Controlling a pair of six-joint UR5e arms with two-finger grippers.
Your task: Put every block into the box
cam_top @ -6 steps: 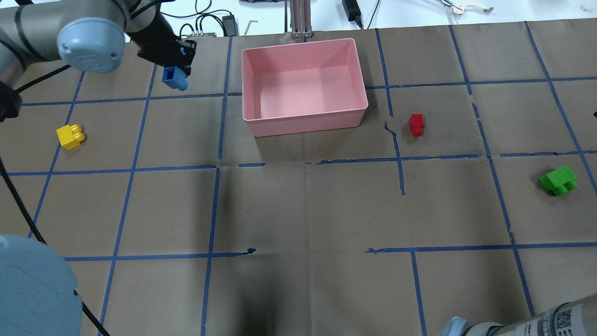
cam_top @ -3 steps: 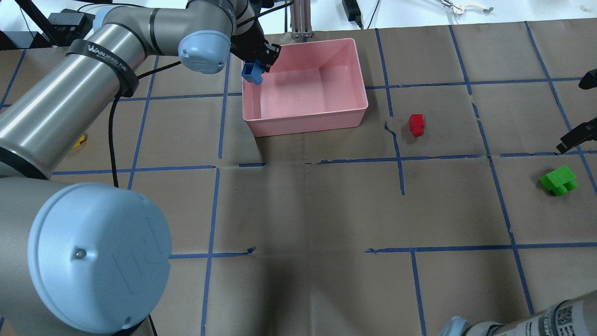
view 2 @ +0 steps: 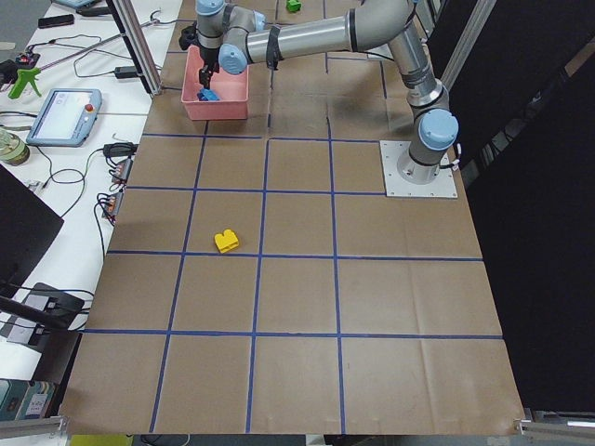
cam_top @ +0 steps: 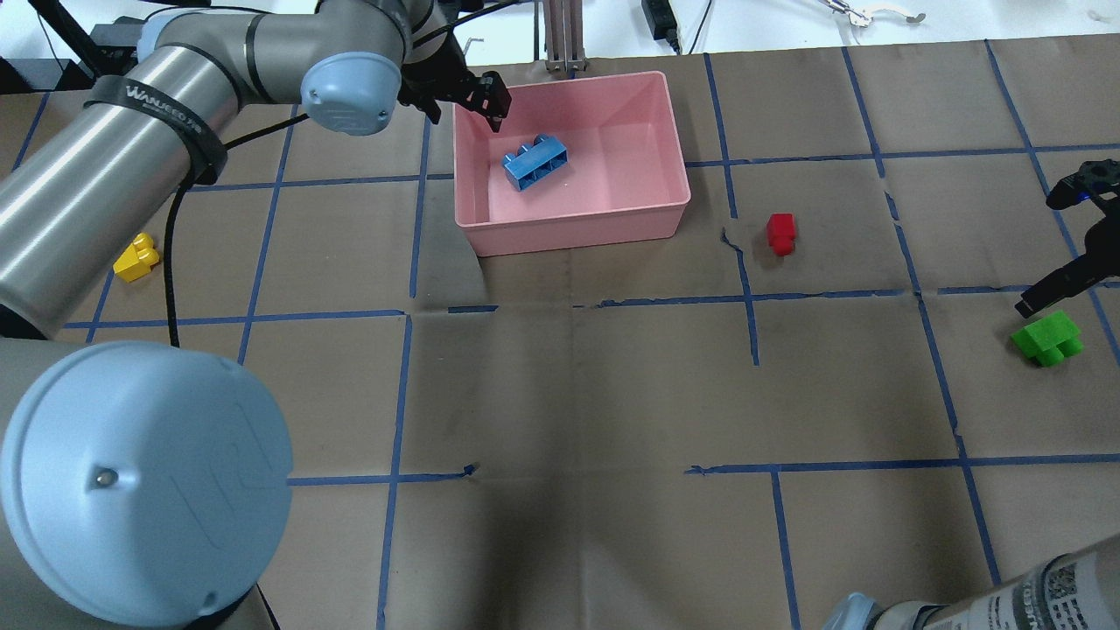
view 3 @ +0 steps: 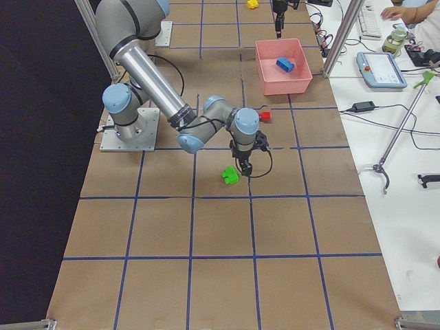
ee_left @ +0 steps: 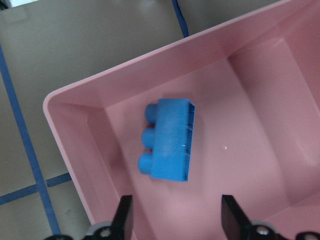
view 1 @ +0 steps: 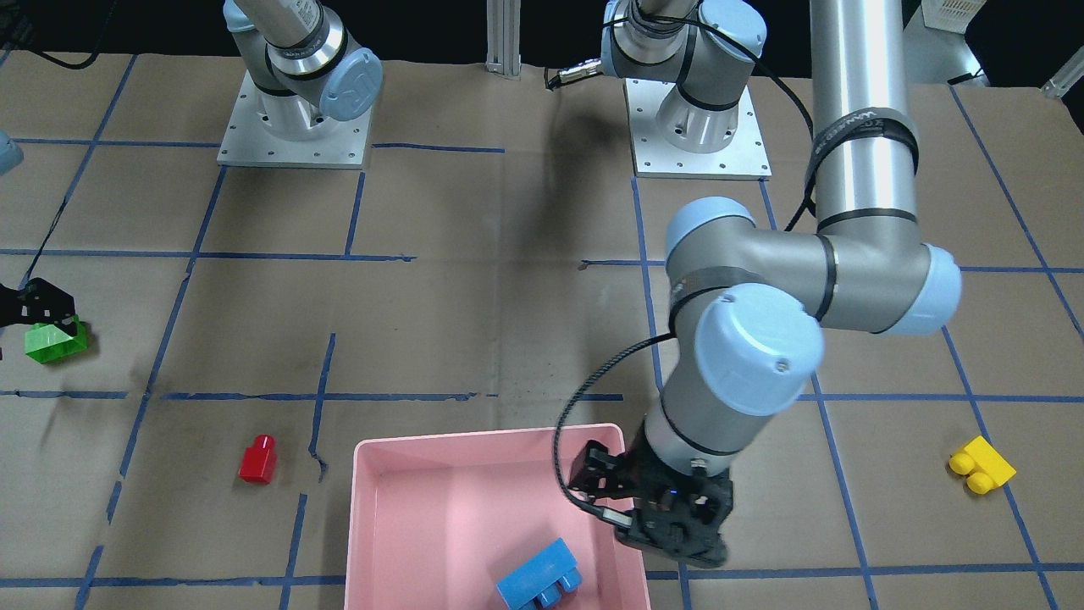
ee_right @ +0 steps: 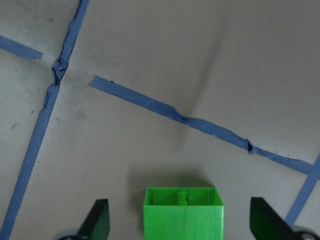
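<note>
While my left arm reaches across the brown-paper table with its blue tape grid, the overhead view gives me the scene from left to right. A yellow block with two studs lies on its side on the paper at the far left, just beside the arm's silver tube and well apart from everything else. Next, the left gripper hangs over the box's left far corner with its jaws spread wide and nothing between them. Its wrist camera looks straight down past both fingertips at the tray floor. The box is a pink plastic tray with low sloped walls and rounded corners, sitting near the table's far edge. Inside it, a blue block rests on the floor of the left half, clear of the walls. It is the longest brick of the set and lies tipped on its side, so its three round studs point sideways. Right of the box, near its front corner but not touching, a small red block with a single stud lies on its side on the paper. At the far right a bright green block also lies on its side, two studs pointing toward the robot's edge of the table. The right gripper hovers directly over it, jaws apart on either side of the brick and touching neither face.
</note>
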